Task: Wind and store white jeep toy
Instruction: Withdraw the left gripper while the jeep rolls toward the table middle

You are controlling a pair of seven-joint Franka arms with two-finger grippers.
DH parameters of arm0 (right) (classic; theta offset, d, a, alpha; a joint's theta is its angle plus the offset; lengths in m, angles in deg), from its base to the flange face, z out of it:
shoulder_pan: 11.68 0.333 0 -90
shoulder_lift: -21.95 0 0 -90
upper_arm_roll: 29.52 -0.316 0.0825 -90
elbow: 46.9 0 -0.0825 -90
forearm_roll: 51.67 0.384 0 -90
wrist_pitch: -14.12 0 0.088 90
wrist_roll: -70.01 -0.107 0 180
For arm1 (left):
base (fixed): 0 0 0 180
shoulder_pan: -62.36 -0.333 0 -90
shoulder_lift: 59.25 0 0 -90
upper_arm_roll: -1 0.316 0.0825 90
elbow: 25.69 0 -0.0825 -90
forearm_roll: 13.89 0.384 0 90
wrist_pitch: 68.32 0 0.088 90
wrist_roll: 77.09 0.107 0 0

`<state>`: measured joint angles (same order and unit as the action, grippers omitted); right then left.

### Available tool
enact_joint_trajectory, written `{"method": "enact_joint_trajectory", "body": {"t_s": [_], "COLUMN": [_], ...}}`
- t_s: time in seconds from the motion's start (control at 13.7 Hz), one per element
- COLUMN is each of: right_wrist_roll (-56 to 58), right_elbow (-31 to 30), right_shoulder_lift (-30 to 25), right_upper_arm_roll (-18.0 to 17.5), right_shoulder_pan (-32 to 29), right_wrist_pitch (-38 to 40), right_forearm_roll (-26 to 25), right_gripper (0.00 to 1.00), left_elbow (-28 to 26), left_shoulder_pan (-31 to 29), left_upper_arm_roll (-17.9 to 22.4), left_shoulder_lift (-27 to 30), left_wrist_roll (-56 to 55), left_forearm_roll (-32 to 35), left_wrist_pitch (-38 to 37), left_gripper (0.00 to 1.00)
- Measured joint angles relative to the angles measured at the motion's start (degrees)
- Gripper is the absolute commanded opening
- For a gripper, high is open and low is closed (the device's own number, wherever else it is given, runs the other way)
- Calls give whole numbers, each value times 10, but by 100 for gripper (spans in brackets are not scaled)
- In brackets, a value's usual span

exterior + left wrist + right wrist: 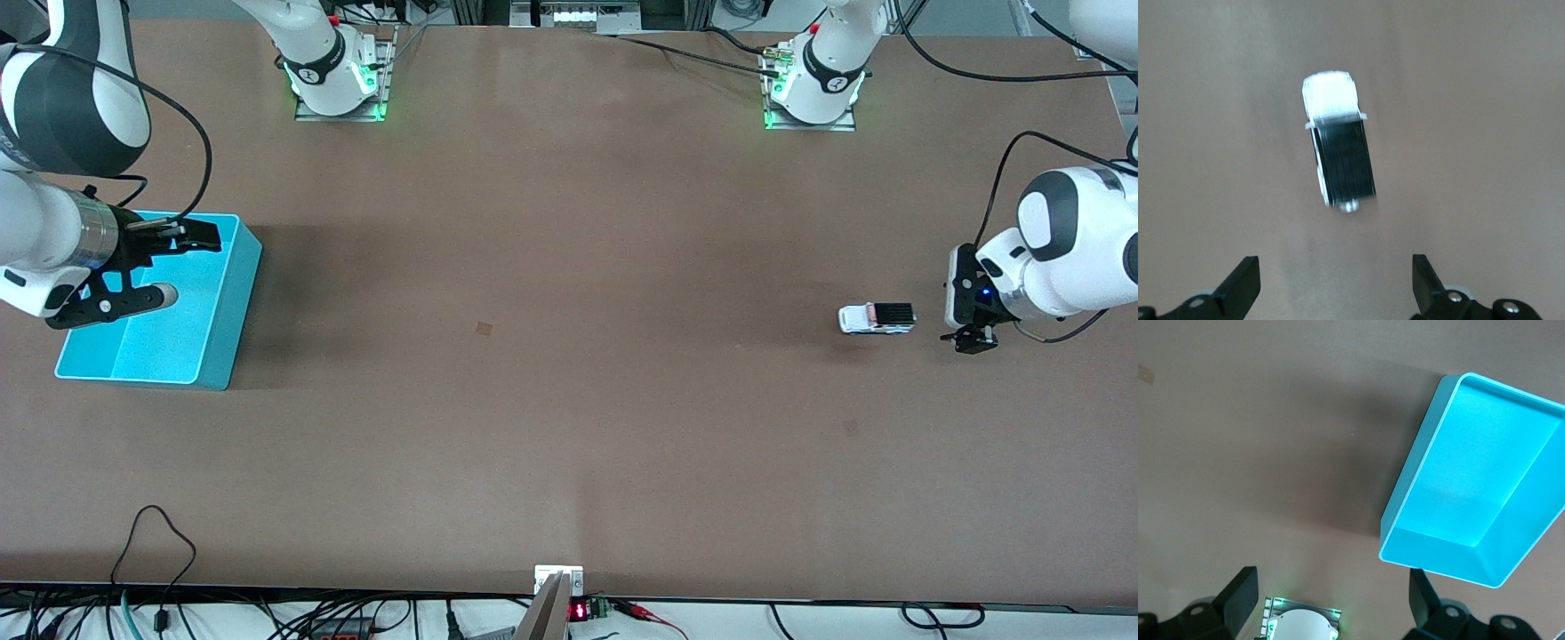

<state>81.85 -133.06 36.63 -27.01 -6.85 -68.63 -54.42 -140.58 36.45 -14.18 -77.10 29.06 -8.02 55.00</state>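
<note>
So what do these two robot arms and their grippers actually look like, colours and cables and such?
Both arms are glossy white with dark grey or black joint bands, and black cables loop off them. The bases glow green. The right gripper is black with two flat fingers on a silvery wrist ring. The left gripper is black too, with a small blue light above it.

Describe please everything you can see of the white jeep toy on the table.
The white jeep toy is a tiny car with a white hood and sides, a black ribbed roof and rear section, and a small round part at its rear end; it looks like plastic. It rests flat on its wheels on the brown table, toward the left arm's end. Nothing touches it: the left hand is open beside it, its black fingers apart from the car.
</note>
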Motion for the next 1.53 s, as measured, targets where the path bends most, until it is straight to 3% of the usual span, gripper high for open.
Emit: {"method": "enact_joint_trajectory", "body": {"t_s": [0.58,0.8,1.53], "right_wrist_roll": [0,0,0], "right_elbow": [0,0,0], "right_shoulder_lift": [0,0,0], "right_upper_arm_roll": [0,0,0], "right_shoulder_pan": [0,0,0], "right_wrist_pitch": [1,1,2], "right_forearm_roll": [0,0,0], "right_gripper": [100,100,100], "left_elbow": [-8,-7,-3], "left_shoulder_pan": [15,24,81], "left_upper_arm_roll": [-17,-18,-20], "left_shoulder_lift": [-15,-16,-13], "left_wrist_roll": [-3,-8,-200], "left_forearm_roll": [-48,-99,-113], "left_wrist_pitch": [80,83,85], "left_gripper": [100,100,100]}}
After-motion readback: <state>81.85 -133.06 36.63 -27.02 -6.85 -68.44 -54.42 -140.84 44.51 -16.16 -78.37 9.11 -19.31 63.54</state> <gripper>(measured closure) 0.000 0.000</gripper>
